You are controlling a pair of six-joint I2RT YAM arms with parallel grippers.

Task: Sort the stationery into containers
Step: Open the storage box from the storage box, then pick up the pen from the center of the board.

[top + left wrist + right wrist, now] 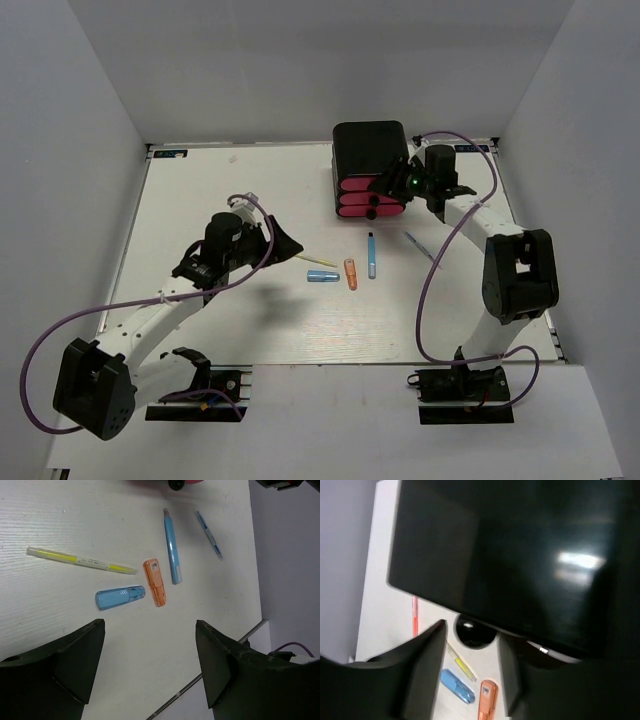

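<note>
The black cabinet (368, 148) stands at the back with three pink drawers (355, 198) facing front. My right gripper (393, 187) is at the drawer fronts. In the right wrist view it (470, 645) is open, its jaws on either side of a black knob (475, 632) below the cabinet (510, 555). On the table lie a yellow-green stick (80, 560), a light-blue cylinder (120, 597), an orange cylinder (155, 581), a blue pen (172, 545) and a grey-blue stick (209, 534). A pink-red stick (414, 616) shows in the right wrist view only. My left gripper (150, 665) is open and empty, above the table short of the pieces.
The white table (200, 200) sits between grey walls on three sides. Its near edge (225, 652) runs well away from my left gripper. Purple cables (440, 280) loop along both arms.
</note>
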